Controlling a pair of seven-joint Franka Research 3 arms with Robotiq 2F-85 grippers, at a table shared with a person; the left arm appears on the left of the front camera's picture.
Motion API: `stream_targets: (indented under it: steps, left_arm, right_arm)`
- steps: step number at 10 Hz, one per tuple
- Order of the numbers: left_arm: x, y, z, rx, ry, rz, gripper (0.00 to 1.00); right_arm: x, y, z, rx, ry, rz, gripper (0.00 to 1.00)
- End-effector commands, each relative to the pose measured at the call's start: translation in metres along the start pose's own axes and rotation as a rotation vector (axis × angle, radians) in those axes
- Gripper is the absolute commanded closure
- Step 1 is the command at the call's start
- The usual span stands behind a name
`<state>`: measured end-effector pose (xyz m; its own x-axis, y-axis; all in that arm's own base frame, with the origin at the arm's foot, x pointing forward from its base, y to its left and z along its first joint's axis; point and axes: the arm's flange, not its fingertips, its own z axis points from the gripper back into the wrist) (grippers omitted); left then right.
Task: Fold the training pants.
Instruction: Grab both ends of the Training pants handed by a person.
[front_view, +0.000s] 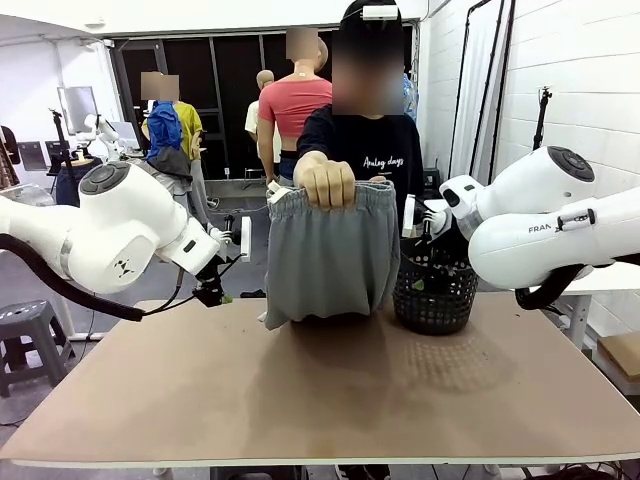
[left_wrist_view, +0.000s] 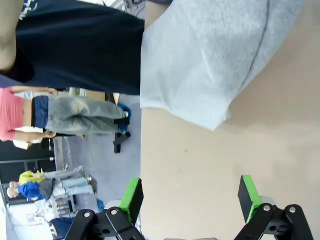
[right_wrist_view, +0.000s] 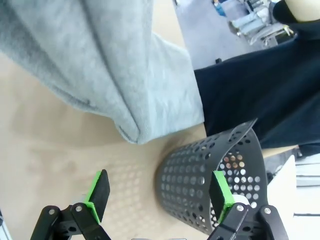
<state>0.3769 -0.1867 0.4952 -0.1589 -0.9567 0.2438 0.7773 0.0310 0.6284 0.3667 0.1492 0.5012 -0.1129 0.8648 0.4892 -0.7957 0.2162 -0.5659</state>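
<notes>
Front: a person's hand (front_view: 327, 182) hangs the training pants (front_view: 330, 255) long axis upright, lower end at the worktop (front_view: 330, 400), midway between your arms.
Left wrist: left fingers (left_wrist_view: 132, 198) wide apart, empty; pants ahead.
Right wrist: right fingers (right_wrist_view: 99, 192) likewise; pants ahead.

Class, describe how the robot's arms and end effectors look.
The left arm and right arm have rounded white shells, grey joint caps, black cables; the right bears dark lettering. The left end effector and right end effector have black linkages, green pads.
</notes>
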Motion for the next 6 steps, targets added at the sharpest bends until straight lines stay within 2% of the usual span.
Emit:
stream_targets:
  steps: [1,3,6]
  left_arm:
    - [-0.0100,0.0013,0.0029,-0.046,-0.116,-0.043,0.00]
    - [-0.0085,-0.0002,0.0062,-0.091,-0.238,-0.037,0.00]
    - [-0.0047,-0.0048,0.0022,-0.115,-0.320,0.012,0.00]
  right_arm:
    - [-0.0143,0.0018,-0.0122,0.021,-0.088,0.005,0.00]
    - [-0.0189,0.0006,-0.0139,0.033,-0.138,-0.021,0.00]
    - [-0.0212,0.0028,-0.0124,0.043,-0.204,-0.049,0.00]
